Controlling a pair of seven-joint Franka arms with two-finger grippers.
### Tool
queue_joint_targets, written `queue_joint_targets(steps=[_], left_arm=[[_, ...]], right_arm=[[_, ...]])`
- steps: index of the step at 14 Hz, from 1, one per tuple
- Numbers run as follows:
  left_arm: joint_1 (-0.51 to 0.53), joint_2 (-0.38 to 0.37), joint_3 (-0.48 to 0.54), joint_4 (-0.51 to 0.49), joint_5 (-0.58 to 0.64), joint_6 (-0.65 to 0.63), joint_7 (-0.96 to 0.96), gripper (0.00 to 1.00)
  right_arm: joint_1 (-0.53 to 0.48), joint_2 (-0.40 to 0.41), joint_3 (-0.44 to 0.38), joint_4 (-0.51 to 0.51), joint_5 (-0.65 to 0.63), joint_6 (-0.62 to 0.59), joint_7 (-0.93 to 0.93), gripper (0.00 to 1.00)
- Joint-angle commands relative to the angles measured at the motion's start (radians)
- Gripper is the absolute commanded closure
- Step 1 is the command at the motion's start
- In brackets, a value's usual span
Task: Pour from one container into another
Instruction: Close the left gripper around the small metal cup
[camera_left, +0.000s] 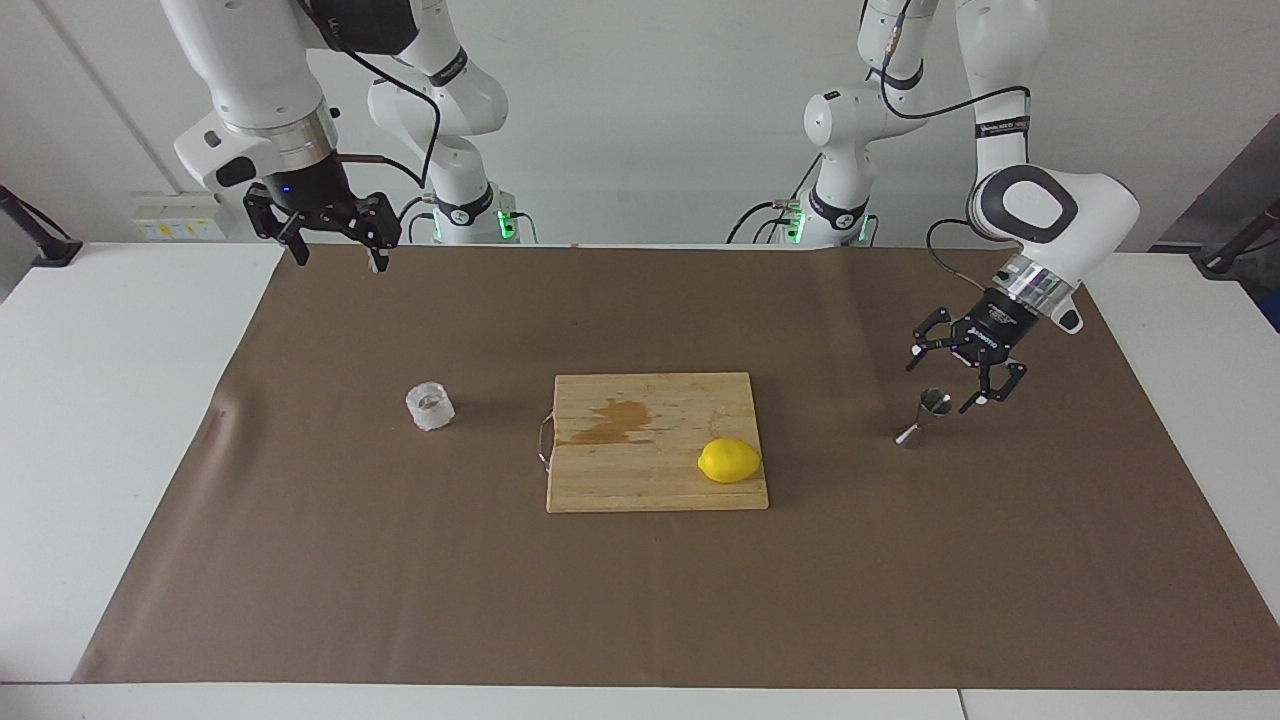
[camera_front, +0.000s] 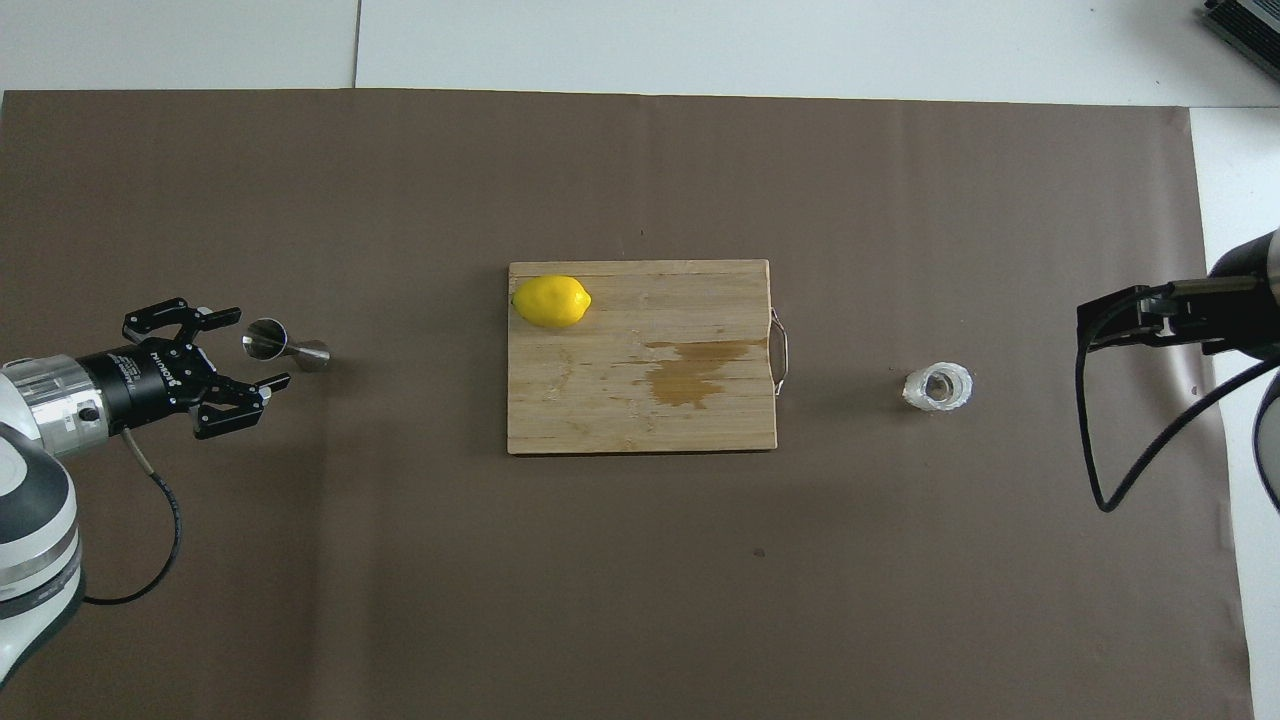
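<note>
The clear textured glass cup (camera_left: 430, 405) stands on the brown mat toward the right arm's end; it also shows in the overhead view (camera_front: 938, 387). The steel jigger (camera_left: 924, 418) stands on the mat toward the left arm's end, and shows from above too (camera_front: 287, 346). My left gripper (camera_left: 941, 388) is open, tilted down, with its fingers on either side of the jigger's top rim and not closed on it (camera_front: 258, 348). My right gripper (camera_left: 340, 258) (camera_front: 1086, 326) is open and empty, held high over the mat's side toward the right arm, apart from the cup.
A wooden cutting board (camera_left: 650, 480) lies in the middle of the mat with a wet brown stain (camera_left: 610, 420) on it. A lemon (camera_left: 729, 460) sits on the board's corner toward the jigger. White table (camera_left: 120, 420) surrounds the mat.
</note>
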Motion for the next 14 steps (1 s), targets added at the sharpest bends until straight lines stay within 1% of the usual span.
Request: queue_joint_targets(steps=[1, 10, 14], left_arm=[[-0.001, 0.023, -0.001, -0.006, -0.027, 0.047, -0.005, 0.00], [-0.013, 0.025, -0.003, 0.000, -0.046, 0.057, -0.002, 0.00], [-0.018, 0.025, -0.003, 0.000, -0.050, 0.066, -0.004, 0.07]], right_arm=[[-0.012, -0.012, 0.004, -0.011, 0.008, -0.005, 0.001, 0.00], [-0.012, -0.012, 0.004, -0.011, 0.008, -0.006, 0.001, 0.00], [-0.012, -0.012, 0.004, -0.011, 0.008, -0.006, 0.001, 0.00]])
